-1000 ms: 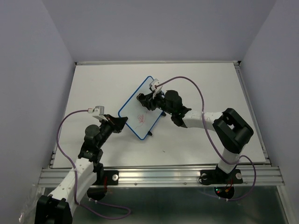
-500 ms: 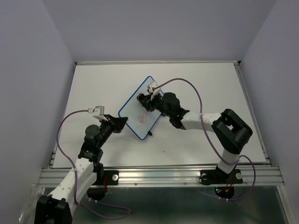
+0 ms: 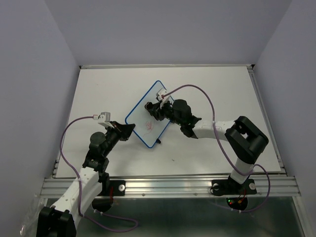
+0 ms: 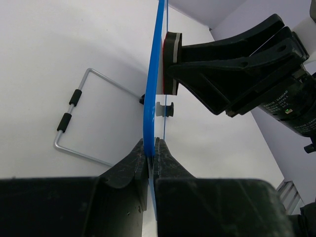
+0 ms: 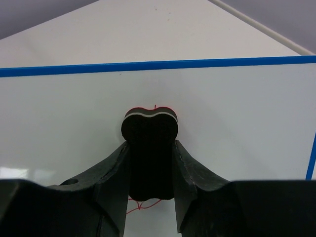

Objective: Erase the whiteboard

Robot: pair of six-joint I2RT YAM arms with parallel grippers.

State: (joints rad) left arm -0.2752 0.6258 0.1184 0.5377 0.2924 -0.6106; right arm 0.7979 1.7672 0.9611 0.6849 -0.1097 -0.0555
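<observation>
The whiteboard, blue-framed, is held tilted above the table's middle, with red scribbles on its face. My left gripper is shut on its lower left edge; in the left wrist view the jaws pinch the blue frame edge-on. My right gripper is shut on a black eraser pressed flat against the board face, over the scribbles, which show just below it. The eraser also shows in the left wrist view.
A bent wire stand with black sleeves sticks out from the back of the board. A small black foot sticks out at the board's lower corner. Grey walls enclose the table.
My right gripper with the eraser has barely moved. The left arm and the board have stayed put.
</observation>
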